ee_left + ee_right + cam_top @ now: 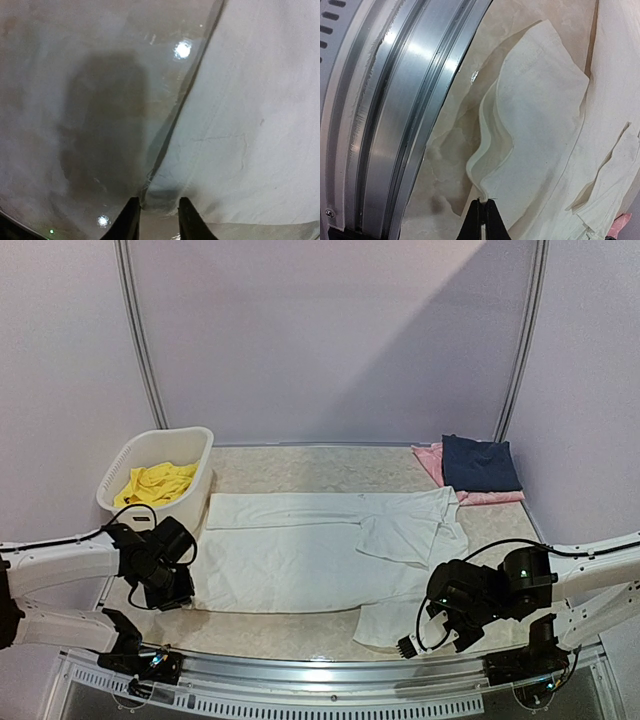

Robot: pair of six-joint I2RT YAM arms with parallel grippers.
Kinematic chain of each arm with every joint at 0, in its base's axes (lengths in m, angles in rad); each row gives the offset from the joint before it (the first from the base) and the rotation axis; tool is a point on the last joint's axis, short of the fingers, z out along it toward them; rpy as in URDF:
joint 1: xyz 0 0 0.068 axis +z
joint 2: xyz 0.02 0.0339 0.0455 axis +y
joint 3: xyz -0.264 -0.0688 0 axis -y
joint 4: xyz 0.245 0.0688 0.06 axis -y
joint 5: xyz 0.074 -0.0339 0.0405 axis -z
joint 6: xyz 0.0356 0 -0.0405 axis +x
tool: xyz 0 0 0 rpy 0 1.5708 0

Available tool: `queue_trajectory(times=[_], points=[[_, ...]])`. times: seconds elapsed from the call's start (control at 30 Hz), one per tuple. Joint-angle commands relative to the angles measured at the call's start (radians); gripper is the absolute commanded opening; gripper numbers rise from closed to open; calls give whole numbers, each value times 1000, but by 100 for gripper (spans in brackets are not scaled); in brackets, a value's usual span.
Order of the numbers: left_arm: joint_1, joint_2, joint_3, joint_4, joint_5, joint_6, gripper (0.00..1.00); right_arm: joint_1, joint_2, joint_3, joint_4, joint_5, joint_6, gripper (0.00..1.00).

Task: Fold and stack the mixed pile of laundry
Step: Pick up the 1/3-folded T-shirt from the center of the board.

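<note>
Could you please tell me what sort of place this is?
Probably a robotics test booth, not a home: plain panel walls on metal poles, a rail-edged table with a spread white T-shirt and laundry basket, two robot arms at its near edge.

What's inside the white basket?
Bright yellow cloth lies crumpled inside the basket. Its wall and the cloth hide the bottom, so anything underneath cannot be seen.

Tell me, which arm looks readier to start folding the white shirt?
Probably the right: the right gripper is pinched shut on the shirt edge, while the left gripper only straddles a corner, jaws apart.
</note>
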Motion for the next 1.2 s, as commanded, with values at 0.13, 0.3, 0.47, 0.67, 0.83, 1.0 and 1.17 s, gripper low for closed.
queue_trajectory(times=[0.13, 0.3, 0.47, 0.67, 0.83, 1.0, 1.17], points=[[6, -130, 26, -100, -16, -28, 37, -5, 12, 26, -23, 7, 12, 0], [9, -131, -50, -34, 41, -42, 35, -4, 15, 28, -22, 7, 14, 0], [9, -49, -66, 14, 50, -23, 34, -6, 17, 30, -28, 3, 14, 0], [9, -23, -80, 54, 42, -15, 26, -6, 18, 29, -29, 4, 17, 0], [9, -22, -68, 54, 20, 6, 16, -6, 17, 28, -25, 7, 17, 0], [8, -41, 7, 20, -21, 52, 0, -55, -1, 33, -23, 30, 15, 0], [6, -54, 119, -44, -55, 98, 0, -192, -67, 73, -41, 35, 1, 0]])
